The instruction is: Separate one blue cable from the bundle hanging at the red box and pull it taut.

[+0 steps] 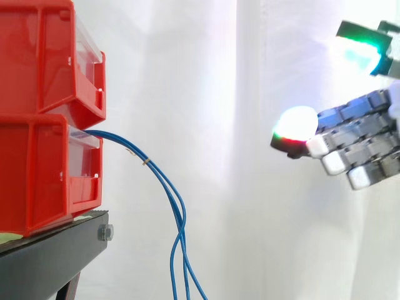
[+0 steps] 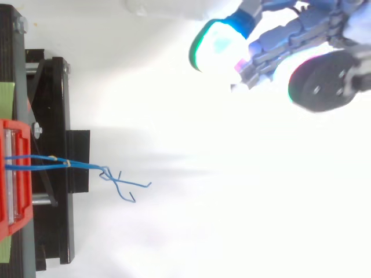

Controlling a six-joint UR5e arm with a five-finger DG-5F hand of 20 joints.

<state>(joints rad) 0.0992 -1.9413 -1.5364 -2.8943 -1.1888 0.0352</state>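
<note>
Several thin blue cables (image 1: 164,182) come out of the lower red bin (image 1: 44,169) and hang down in a loose bundle, bound by a small tie near the bin. In the top view the cables (image 2: 81,165) lead right from the bin (image 2: 14,174) and their ends splay apart. My hand (image 1: 362,137) hovers well to the right of the bundle, level with the bin, its fingers stretched towards the cables and holding nothing. One fingertip (image 1: 295,123) glows white and red; a green pad sits above it. From above, the hand (image 2: 290,40) is far from the cables.
A second red bin (image 1: 44,56) is stacked on the lower one. Both rest on a black stand (image 1: 50,256) whose frame juts out under the cables (image 2: 58,116). A white curtain hangs behind, with open air between hand and bundle.
</note>
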